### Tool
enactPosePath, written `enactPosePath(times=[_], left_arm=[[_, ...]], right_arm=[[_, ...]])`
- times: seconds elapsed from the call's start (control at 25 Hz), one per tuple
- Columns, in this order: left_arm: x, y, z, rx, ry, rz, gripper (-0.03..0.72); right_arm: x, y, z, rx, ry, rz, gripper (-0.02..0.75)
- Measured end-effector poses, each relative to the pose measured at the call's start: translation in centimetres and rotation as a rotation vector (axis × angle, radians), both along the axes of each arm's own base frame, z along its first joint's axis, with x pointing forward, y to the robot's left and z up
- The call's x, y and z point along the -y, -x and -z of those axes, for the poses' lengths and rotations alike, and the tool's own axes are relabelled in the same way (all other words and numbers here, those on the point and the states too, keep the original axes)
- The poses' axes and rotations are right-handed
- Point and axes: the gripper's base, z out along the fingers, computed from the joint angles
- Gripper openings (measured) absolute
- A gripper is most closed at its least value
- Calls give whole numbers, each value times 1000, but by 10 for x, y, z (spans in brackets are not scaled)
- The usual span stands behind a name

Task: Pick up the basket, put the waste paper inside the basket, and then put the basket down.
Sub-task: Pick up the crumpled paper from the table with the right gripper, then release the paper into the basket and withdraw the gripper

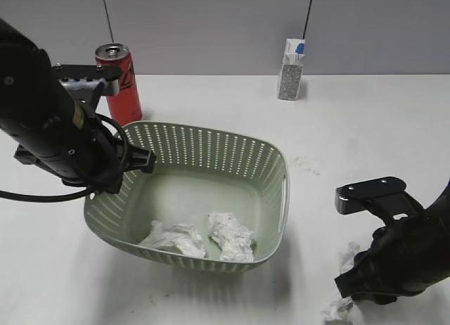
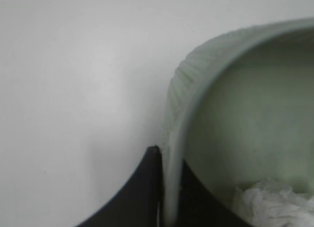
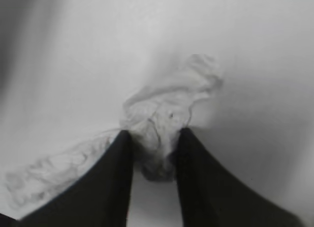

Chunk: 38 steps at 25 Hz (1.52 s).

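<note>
The pale green slotted basket [image 1: 211, 156] is tilted, its left side raised off the table. My left gripper [image 2: 169, 160] is shut on the basket's left rim [image 2: 196, 79], one finger outside the wall and one inside. Two crumpled white paper wads [image 1: 174, 238] [image 1: 230, 235] lie in the basket's near side; one shows in the left wrist view [image 2: 274, 202]. A third paper wad [image 1: 342, 283] lies on the table at the front right. My right gripper [image 3: 153, 138] is closing its fingers around this wad [image 3: 162, 114].
A red drink can [image 1: 119, 82] stands behind the basket at the back left. A small white-and-grey carton with a blue top [image 1: 291, 69] stands at the back, right of centre. The white table [image 1: 365, 135] stretches around them.
</note>
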Motion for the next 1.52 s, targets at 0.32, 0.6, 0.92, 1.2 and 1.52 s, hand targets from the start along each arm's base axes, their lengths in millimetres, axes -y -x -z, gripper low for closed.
enactPosePath(times=[0.32, 0.6, 0.92, 1.2, 1.52], left_arm=[[0, 0, 0, -3, -1, -1, -1], [0, 0, 0, -3, -1, -1, -1], [0, 0, 0, -3, -1, -1, -1], [0, 0, 0, -4, -2, -1, -1], [-1, 2, 1, -20, -12, -5, -1]], right_arm=[[-5, -5, -31, 90, -76, 7, 3], [-16, -17, -165, 533, -266, -157, 1], [-59, -52, -195, 506, -425, -223, 1], [-128, -55, -111, 223, -290, -509, 223], [-133, -70, -129, 267, -227, -502, 642]])
